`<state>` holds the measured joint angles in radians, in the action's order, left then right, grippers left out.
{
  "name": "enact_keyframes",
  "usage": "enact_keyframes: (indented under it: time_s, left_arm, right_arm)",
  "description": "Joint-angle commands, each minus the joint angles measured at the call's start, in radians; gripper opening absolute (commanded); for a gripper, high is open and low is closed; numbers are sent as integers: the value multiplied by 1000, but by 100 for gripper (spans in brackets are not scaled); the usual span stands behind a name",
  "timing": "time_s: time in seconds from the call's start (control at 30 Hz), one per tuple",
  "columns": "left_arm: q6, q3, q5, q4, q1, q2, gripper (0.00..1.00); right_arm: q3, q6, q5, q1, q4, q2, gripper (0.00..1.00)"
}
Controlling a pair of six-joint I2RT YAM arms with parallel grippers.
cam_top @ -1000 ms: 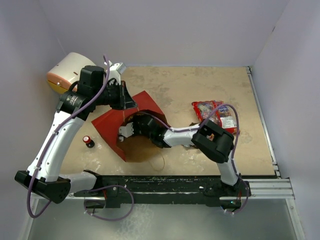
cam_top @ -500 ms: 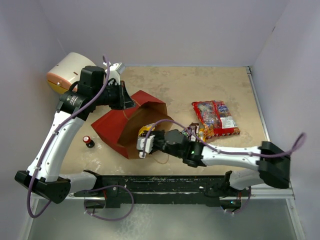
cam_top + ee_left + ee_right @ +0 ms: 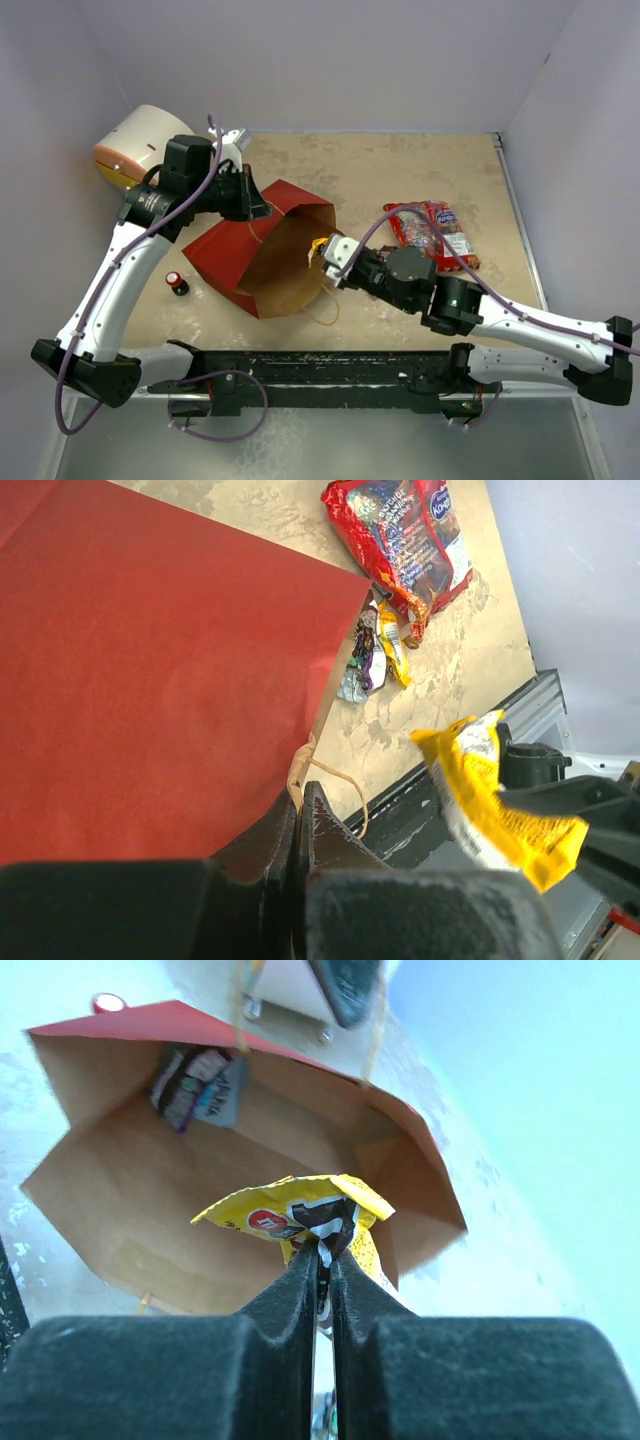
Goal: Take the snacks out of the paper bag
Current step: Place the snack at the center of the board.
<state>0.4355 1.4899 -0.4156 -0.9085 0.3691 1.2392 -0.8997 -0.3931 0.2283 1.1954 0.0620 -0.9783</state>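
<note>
Right now the right pincer (image 3: 322, 1252) is clenched on the yellow candy packet (image 3: 300, 1208), holding it just outside the open mouth of the paper bag (image 3: 280, 265). That bag lies on its side on the surface (image 3: 400, 170), its brown inside showing, with a dark wrapper (image 3: 195, 1085) resting against an inner wall. The left pincer (image 3: 300, 805) is closed tight on the bag's string handle (image 3: 345, 776). Out on the surface lie the large red-and-clear bag (image 3: 432, 230) and, just beside it, a few small wrappers (image 3: 370, 650).
</note>
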Motion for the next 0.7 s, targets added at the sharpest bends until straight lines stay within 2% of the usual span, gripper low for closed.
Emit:
enact_keyframes:
  time_s: [0.0, 0.07, 0.1, 0.13, 0.2, 0.33, 0.4, 0.53, 0.67]
  left_arm:
    - [14, 9, -11, 51, 1, -13, 0]
    - [15, 14, -16, 55, 2, -5, 0]
    - [15, 16, -19, 57, 2, 0, 0]
    - [17, 18, -24, 58, 1, 6, 0]
    - [21, 18, -35, 63, 1, 13, 0]
    - [29, 14, -47, 65, 1, 19, 0]
    - [30, 9, -48, 65, 1, 19, 0]
    - [32, 6, -52, 67, 1, 20, 0]
    - [31, 8, -52, 69, 1, 20, 0]
  right_arm:
    - [-72, 220, 244, -12, -210, 39, 4]
    - [-50, 379, 411, -15, -237, 52, 1]
    - [-44, 471, 542, -19, -263, 55, 0]
    - [-44, 572, 601, -29, -315, 54, 0]
    - [-62, 709, 614, -69, -428, 41, 0]
    - [-120, 1023, 542, -207, -676, -31, 0]
    - [-145, 1104, 454, -289, -764, -73, 0]
    - [-163, 1135, 258, -399, -805, -157, 0]
    - [-175, 1131, 144, -485, -785, -227, 3]
